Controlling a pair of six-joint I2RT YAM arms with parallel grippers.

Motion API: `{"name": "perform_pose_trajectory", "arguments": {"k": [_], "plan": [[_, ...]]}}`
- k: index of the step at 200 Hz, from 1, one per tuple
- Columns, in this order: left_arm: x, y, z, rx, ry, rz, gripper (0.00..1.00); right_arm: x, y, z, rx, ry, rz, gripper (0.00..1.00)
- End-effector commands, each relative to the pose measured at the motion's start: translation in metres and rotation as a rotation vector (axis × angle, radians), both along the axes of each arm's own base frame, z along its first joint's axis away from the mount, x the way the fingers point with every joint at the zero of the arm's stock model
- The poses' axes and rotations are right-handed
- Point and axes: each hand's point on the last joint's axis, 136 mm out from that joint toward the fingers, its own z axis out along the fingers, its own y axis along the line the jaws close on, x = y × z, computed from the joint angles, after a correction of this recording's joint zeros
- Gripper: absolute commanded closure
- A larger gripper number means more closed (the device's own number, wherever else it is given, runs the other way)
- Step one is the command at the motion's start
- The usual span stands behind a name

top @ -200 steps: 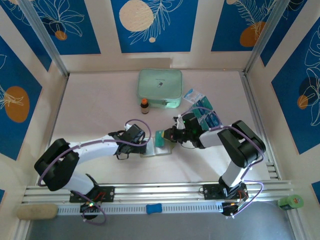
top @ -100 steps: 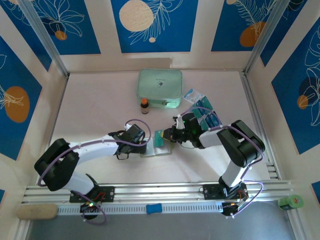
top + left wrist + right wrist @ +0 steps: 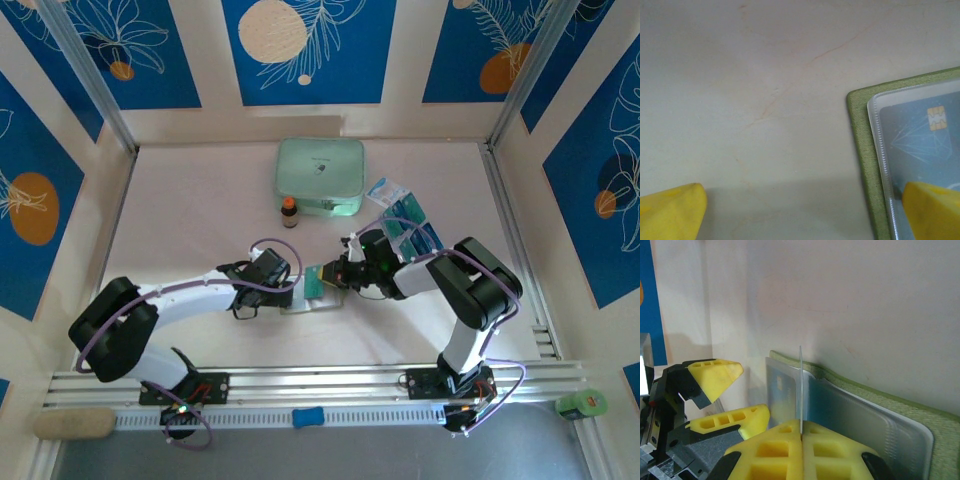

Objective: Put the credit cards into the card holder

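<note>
— Olive-green card holder [image 3: 312, 298] is lying open on the bench [image 3: 200, 200], midway between the two arms. How far along are we reading it?

— Partway. One chip card [image 3: 925, 140] is already sitting under the clear pocket. A second card [image 3: 801, 385] is standing on edge just over the pocket mouth, not yet seated as far as I can judge. Loose cards [image 3: 418, 236] are lying beyond the right arm, near the clear packet [image 3: 385, 190], so several insertions are looking left to do.

— Who is holding what?

— Right gripper [image 3: 802, 432] is pinching the upright card by one edge, jaws fully closed on it. Left gripper [image 3: 802, 212] is standing wide apart, gripping nothing. One finger is over the pocket, the other over bare bench beside the holder's edge. Pressing or hovering, I cannot tell.

— Arm poses?

— Both are reaching low and inward, wrists nearly meeting over the holder, with the right elbow folding back sharply. Mint-green case [image 3: 320, 176] and brown bottle [image 3: 289, 211] are sitting farther back, well apart from both arms.
</note>
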Motion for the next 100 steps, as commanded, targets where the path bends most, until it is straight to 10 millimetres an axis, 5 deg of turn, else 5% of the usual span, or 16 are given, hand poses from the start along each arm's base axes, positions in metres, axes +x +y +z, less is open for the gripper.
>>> {"name": "perform_pose_trajectory", "arguments": {"k": [1,100], "plan": [[-0.004,0.006,-0.002,0.028,0.007,-0.003,0.0,-0.003,0.006,0.0,0.013,0.004,0.027,1.0],[-0.003,0.005,-0.001,0.023,0.005,-0.002,0.0,-0.02,0.001,-0.012,-0.012,0.019,0.062,1.0]]}}
